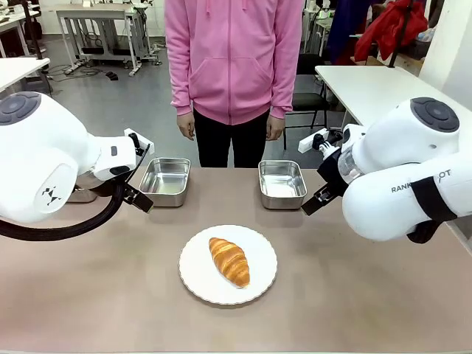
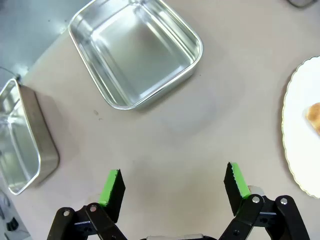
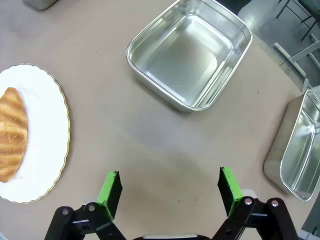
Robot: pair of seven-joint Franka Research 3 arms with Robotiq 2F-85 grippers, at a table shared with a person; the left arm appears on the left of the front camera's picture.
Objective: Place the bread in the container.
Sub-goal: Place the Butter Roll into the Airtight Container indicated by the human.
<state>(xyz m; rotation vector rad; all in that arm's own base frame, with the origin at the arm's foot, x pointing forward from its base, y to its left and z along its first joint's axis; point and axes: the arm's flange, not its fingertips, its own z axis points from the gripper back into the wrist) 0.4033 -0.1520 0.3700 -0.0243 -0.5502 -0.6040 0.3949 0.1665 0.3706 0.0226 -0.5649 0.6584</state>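
Observation:
The bread, a golden-brown croissant [image 1: 229, 261], lies on a round white plate [image 1: 259, 251] at the middle of the table. Two empty steel trays stand at the far edge: the left container [image 1: 165, 181] and the right one [image 1: 282, 184]. My left gripper [image 1: 139, 198] hovers beside the left tray [image 2: 135, 50], open and empty [image 2: 172, 182]. My right gripper [image 1: 316, 200] hovers beside the right tray [image 3: 190, 52], open and empty too [image 3: 170, 185]. The croissant [image 3: 12, 132] shows at the left edge of the right wrist view, and a bit of it [image 2: 315, 117] at the right edge of the left wrist view.
A person in a pink hoodie [image 1: 233, 55] stands at the far side with both hands hanging down. A third tray [image 2: 20, 140] sits at the table's left end, and a fourth tray [image 3: 297, 150] at its right end. Bare tabletop surrounds the plate.

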